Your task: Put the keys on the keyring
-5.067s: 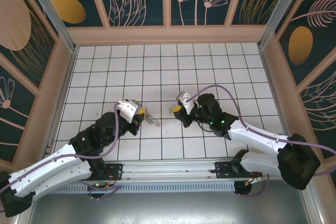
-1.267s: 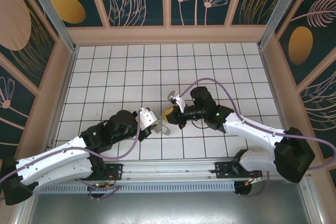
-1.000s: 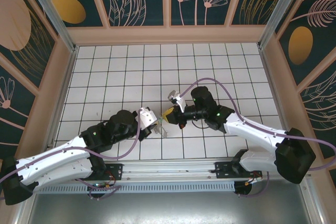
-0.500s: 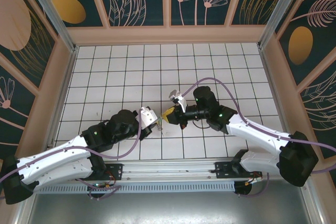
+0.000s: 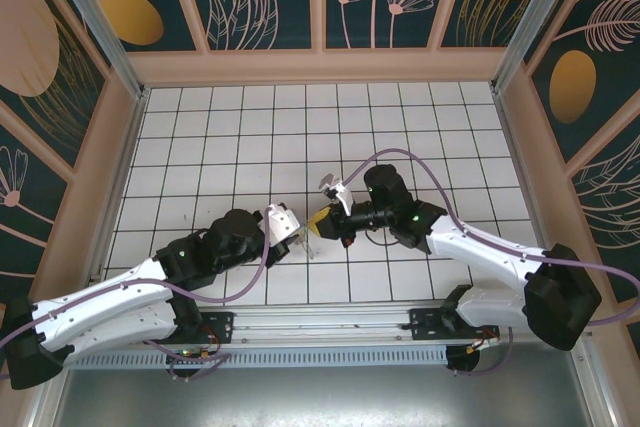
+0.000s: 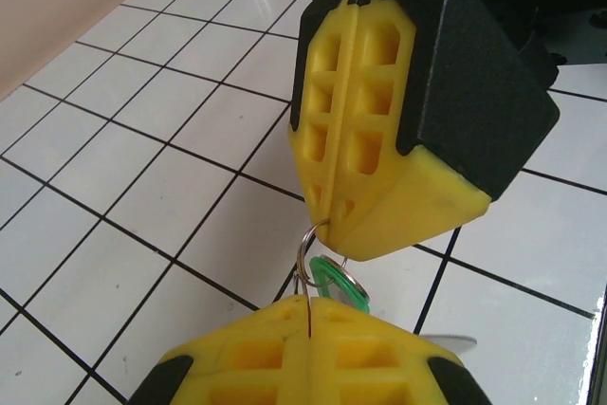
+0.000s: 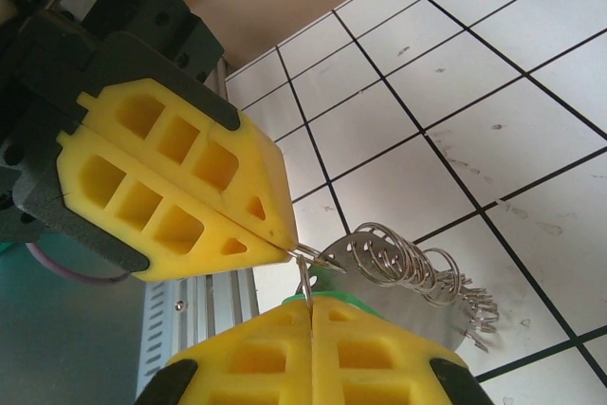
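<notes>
Once apart, left gripper [image 5: 296,235], pinched shut on the keyring [image 7: 408,310], now meets right gripper [image 5: 316,226] at its 2 o'clock, shut on the key [image 6: 340,284]. Threading looks begun, not finished.

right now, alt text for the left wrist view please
Two shut yellow grippers nearly touch tip to tip over white tiles, left gripper below, right gripper above. A thin silvery keyring loop and a green key sit between them.

Shiny metal wire is seen on the keyring [image 7: 417,277], glossy green plastic on the keys [image 6: 334,282]. The fingers [image 6: 379,139] are made of matt yellow plastic.
</notes>
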